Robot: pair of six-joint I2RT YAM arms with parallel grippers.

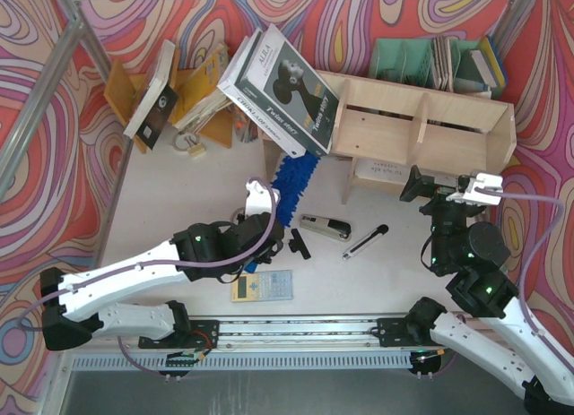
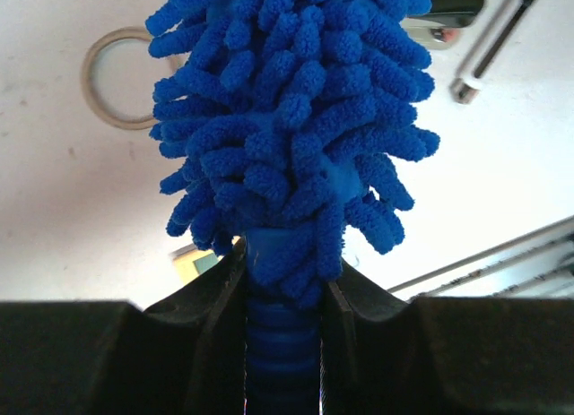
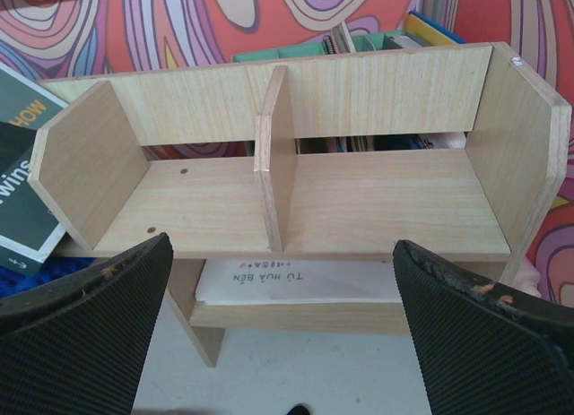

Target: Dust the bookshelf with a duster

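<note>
At near left: l. gripper [image 2: 285,280] pinches duster [image 1: 291,177] handle; r. gripper [image 3: 282,245] spread, empty. Grasp done; bookshelf [image 1: 421,119], far right, seemingly unwiped yet.

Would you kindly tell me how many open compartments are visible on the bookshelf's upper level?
2: the left compartment and right compartment of the bookshelf, either side of the upright divider. Others may be hidden beneath the books leaning on its left end.
</note>
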